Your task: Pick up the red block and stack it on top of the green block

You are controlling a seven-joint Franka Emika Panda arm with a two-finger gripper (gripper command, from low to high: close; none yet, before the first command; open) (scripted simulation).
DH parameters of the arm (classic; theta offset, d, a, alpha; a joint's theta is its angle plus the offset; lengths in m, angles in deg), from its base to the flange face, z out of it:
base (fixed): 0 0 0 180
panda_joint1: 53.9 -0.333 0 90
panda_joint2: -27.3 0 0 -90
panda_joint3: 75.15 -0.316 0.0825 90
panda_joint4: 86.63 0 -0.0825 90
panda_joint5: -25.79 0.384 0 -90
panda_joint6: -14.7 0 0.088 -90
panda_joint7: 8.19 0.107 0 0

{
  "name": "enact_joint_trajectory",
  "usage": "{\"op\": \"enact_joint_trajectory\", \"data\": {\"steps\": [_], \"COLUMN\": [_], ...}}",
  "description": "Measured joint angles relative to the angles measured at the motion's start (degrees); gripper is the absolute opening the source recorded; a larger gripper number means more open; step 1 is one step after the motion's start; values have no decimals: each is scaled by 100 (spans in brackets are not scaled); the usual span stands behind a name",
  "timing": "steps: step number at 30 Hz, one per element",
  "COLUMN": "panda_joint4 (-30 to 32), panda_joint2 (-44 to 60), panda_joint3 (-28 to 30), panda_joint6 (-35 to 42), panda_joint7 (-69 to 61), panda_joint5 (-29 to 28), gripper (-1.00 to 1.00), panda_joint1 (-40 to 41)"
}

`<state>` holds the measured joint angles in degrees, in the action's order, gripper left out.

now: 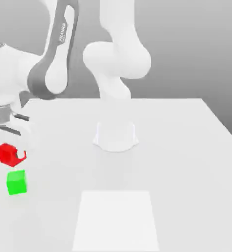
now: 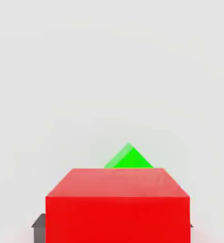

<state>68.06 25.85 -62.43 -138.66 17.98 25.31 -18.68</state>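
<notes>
Gripper [image 1: 9, 149] is closed in a pinch on the red block [image 1: 8, 155], which is off the table [image 1: 186, 172], toward the exterior view's left. In the hand view, dark parts of the fingers [image 2: 39, 232] flank the red block on both sides.

The green block [image 1: 16, 182] rests on the table, also at the exterior view's left and nearer the viewer than the base [image 1: 116, 138]. In the exterior view the red block appears just above it, with a small gap between them; the two do not touch there. In the hand view the red block overlaps part of the green block, whose visible corner shows that it is turned at an angle to the red one.

The arm [image 1: 120, 59] rises from the base at the far middle of the table and reaches over to the exterior view's left, with the hand pointing down. A white square [image 1: 116, 221] lies on the near part of the table, in front of the base and well to the right of the green block.
</notes>
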Motion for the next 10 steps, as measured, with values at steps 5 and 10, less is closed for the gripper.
{"op": "enact_joint_trajectory", "data": {"steps": [5,10], "panda_joint4": [-39,-44], "panda_joint2": [671,1058], "panda_joint3": [-75,-188], "panda_joint6": [-619,-977], "panda_joint7": [-348,-511], "panda_joint5": [426,654], "gripper": [-100,100], "panda_joint1": [-15,61]}}
